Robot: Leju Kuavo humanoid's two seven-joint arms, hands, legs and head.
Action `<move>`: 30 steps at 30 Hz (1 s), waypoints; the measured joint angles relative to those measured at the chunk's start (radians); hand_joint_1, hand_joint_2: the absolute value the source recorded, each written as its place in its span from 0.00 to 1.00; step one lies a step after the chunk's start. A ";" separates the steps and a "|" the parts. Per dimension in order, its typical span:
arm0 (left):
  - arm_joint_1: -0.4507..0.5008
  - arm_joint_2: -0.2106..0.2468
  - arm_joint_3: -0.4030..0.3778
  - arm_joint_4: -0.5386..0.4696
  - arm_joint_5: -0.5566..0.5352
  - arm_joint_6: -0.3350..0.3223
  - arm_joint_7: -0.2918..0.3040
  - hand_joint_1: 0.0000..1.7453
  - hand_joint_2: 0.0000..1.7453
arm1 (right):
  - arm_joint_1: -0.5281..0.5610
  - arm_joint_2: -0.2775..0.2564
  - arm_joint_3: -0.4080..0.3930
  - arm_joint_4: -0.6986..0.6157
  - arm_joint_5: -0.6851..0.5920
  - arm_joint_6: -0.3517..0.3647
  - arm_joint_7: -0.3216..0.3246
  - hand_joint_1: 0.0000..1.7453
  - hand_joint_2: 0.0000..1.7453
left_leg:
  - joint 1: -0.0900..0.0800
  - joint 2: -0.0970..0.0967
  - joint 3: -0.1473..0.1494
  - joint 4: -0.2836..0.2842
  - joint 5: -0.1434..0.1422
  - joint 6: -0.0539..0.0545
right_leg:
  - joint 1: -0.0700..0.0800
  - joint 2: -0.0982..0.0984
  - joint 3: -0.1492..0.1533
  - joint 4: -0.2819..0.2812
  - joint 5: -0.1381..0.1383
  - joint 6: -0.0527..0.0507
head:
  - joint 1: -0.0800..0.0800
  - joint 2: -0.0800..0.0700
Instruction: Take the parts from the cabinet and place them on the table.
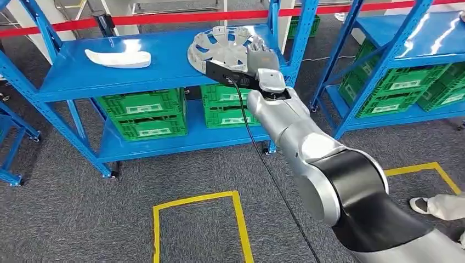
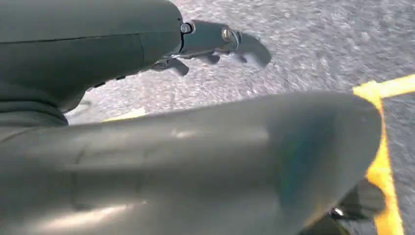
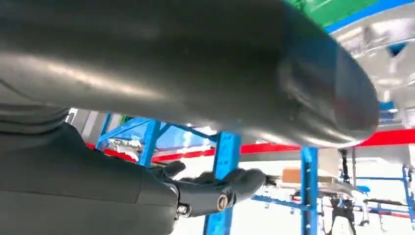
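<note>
The right hand [image 1: 262, 61] reaches the slotted metal disc [image 1: 222, 48] leaning on the blue shelf [image 1: 82, 76]; whether its fingers grip cannot be told.

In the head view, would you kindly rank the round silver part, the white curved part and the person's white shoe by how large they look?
1. Round silver part, partly hidden by the right hand.
2. White curved part, nearly as long but slimmer.
3. Person's white shoe, smallest, though nearer the camera.

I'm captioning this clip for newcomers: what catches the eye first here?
The big silver right arm sweeps up from the lower right, its hand at the round silver slotted disc on the blue rack's top shelf. A white curved part lies to the disc's left, and green crates sit on the shelf beneath.
</note>
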 joint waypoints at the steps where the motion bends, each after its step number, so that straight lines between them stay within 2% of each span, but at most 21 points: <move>1: 0.003 0.000 0.000 -0.001 0.000 0.000 0.000 0.00 0.00 | 0.002 0.000 0.000 -0.002 0.000 -0.001 0.001 0.00 0.00 | 0.005 0.001 0.009 -0.008 0.000 0.012 | -0.005 0.000 -0.003 0.009 -0.010 0.007 | 0.002 0.000; 3: 0.002 0.000 0.000 -0.001 -0.002 0.000 -0.003 0.00 0.00 | 0.000 -0.004 0.000 -0.002 0.000 -0.002 0.004 0.00 0.00 | 0.004 0.000 0.016 -0.009 -0.007 0.024 | -0.002 0.000 -0.053 0.112 -0.054 0.009 | 0.005 0.000; 5: 0.002 0.000 0.000 -0.001 -0.002 0.000 -0.006 0.00 0.00 | 0.008 -0.004 0.000 -0.001 0.000 -0.002 0.008 0.00 0.00 | 0.001 0.000 0.021 -0.009 -0.014 0.032 | -0.002 0.000 -0.150 0.277 -0.111 0.011 | 0.005 0.000; 6: 0.003 0.000 0.000 0.000 -0.002 0.000 -0.006 0.00 0.00 | 0.014 -0.006 0.000 -0.001 0.000 -0.002 0.011 0.00 0.00 | 0.000 0.000 0.025 -0.008 -0.017 0.033 | -0.002 0.000 -0.186 0.326 -0.113 0.011 | 0.005 0.000; 7: 0.005 0.000 0.000 0.000 -0.002 0.000 -0.006 0.00 0.00 | 0.018 -0.006 0.000 -0.001 0.000 -0.002 0.011 0.00 0.00 | -0.001 -0.002 0.031 -0.006 -0.023 0.033 | -0.002 0.000 -0.195 0.317 -0.085 0.008 | 0.005 0.000; 8: 0.007 0.000 0.000 0.000 -0.002 0.000 -0.006 0.00 0.00 | 0.019 -0.007 0.000 -0.001 0.000 -0.002 0.010 0.00 0.00 | -0.001 -0.005 0.038 -0.005 -0.028 0.031 | -0.002 0.000 -0.178 0.261 -0.036 0.004 | 0.005 0.000; 10: 0.007 0.000 0.000 -0.001 -0.002 0.000 -0.006 0.00 0.00 | 0.014 -0.009 0.000 -0.001 0.000 -0.002 0.010 0.00 0.00 | -0.002 -0.007 0.054 -0.002 -0.042 0.024 | 0.002 0.000 -0.105 0.079 0.074 -0.007 | 0.005 0.000; 12: 0.005 -0.002 0.000 0.000 -0.002 0.000 -0.012 0.00 0.00 | 0.009 -0.009 0.000 -0.001 0.000 -0.002 0.012 0.00 0.00 | -0.009 -0.009 0.053 0.003 -0.051 0.012 | 0.009 0.000 -0.075 0.010 0.066 -0.014 | 0.004 0.000; 14: 0.005 -0.015 0.000 -0.003 -0.002 0.006 -0.029 0.00 0.00 | 0.010 -0.006 0.000 -0.001 0.002 -0.009 0.040 0.00 0.00 | -0.006 -0.009 0.057 -0.007 -0.050 0.001 | 0.015 0.002 -0.076 0.016 0.062 -0.021 | 0.004 0.000; 15: 0.005 -0.023 0.000 -0.005 -0.002 0.011 -0.029 0.00 0.00 | 0.009 -0.008 0.000 -0.001 0.003 -0.012 0.050 0.00 0.00 | -0.007 -0.009 0.061 -0.013 -0.050 -0.004 | 0.014 0.002 -0.074 0.012 0.062 -0.025 | 0.004 0.000; 16: 0.006 -0.028 0.000 -0.006 -0.003 0.016 -0.028 0.00 0.00 | 0.008 -0.007 0.000 -0.002 0.008 -0.016 0.053 0.00 0.00 | -0.007 -0.008 0.057 -0.011 -0.057 -0.011 | 0.001 0.001 -0.062 0.001 0.065 -0.030 | 0.003 0.000; 17: 0.006 -0.032 0.000 -0.007 -0.006 0.020 -0.027 0.00 0.00 | 0.007 -0.005 0.001 -0.002 0.012 -0.021 0.054 0.00 0.00 | -0.007 -0.006 0.054 0.012 -0.068 -0.015 | 0.000 0.001 -0.054 -0.004 0.063 -0.035 | 0.002 0.000; 19: 0.003 -0.040 0.000 -0.008 -0.008 0.021 -0.027 0.00 0.00 | 0.008 -0.003 0.004 -0.002 0.018 -0.027 0.056 0.00 0.00 | -0.003 -0.003 -0.017 0.153 -0.129 -0.024 | -0.001 0.001 -0.046 -0.005 0.057 -0.045 | 0.001 0.000; 20: 0.004 -0.042 0.000 -0.009 -0.008 0.025 -0.024 0.00 0.00 | 0.011 -0.003 0.004 -0.002 0.018 -0.027 0.058 0.00 1.00 | -0.002 -0.003 -0.064 0.233 -0.156 -0.027 | 0.000 0.001 -0.042 -0.005 0.053 -0.046 | 0.002 0.000; 21: 0.005 -0.042 0.000 -0.009 -0.010 0.037 -0.008 0.00 0.00 | 0.015 -0.003 0.004 -0.001 0.019 -0.026 0.059 0.00 1.00 | -0.002 -0.003 -0.100 0.289 -0.164 -0.030 | 0.000 0.001 -0.039 -0.004 0.049 -0.046 | 0.002 0.000; 22: 0.007 -0.041 0.000 -0.009 -0.013 0.040 0.004 0.00 0.00 | 0.018 -0.003 0.004 -0.001 0.020 -0.023 0.052 0.00 1.00 | -0.001 -0.003 -0.112 0.294 -0.147 -0.031 | -0.001 0.002 -0.035 -0.003 0.045 -0.045 | 0.002 0.000; 23: 0.010 -0.034 0.000 -0.008 -0.015 0.036 0.005 0.00 0.00 | 0.019 -0.004 0.004 -0.001 0.020 -0.020 0.043 0.00 1.00 | 0.000 -0.002 -0.102 0.256 -0.109 -0.030 | -0.002 0.004 -0.029 -0.002 0.040 -0.043 | 0.002 0.000; 25: 0.011 -0.017 0.000 -0.007 -0.015 0.013 0.003 0.00 0.00 | 0.017 -0.005 0.004 -0.002 0.020 -0.017 0.031 0.00 1.00 | 0.002 0.000 -0.030 0.080 0.001 -0.028 | -0.004 0.005 -0.013 0.003 0.026 -0.036 | 0.002 0.000; 26: 0.011 -0.014 0.000 -0.006 -0.015 0.008 0.002 0.00 0.00 | 0.017 -0.006 0.004 -0.002 0.020 -0.017 0.029 0.00 1.00 | 0.002 0.004 -0.005 0.011 0.021 -0.026 | -0.004 0.004 -0.008 0.004 0.018 -0.030 | 0.001 0.000; 27: 0.009 -0.011 0.000 -0.004 -0.015 0.004 0.001 0.00 0.00 | 0.013 -0.006 0.004 -0.002 0.020 -0.016 0.029 0.00 1.00 | -0.005 0.003 0.015 -0.004 0.006 -0.022 | 0.004 0.006 -0.013 0.009 0.015 -0.023 | -0.001 0.000; 30: 0.009 -0.001 0.000 -0.004 -0.015 0.002 -0.001 0.00 0.00 | 0.013 -0.006 0.004 -0.002 0.019 -0.010 0.029 0.00 1.00 | -0.007 -0.002 0.009 -0.002 -0.003 0.001 | 0.002 0.004 -0.011 0.000 0.016 -0.009 | 0.001 0.000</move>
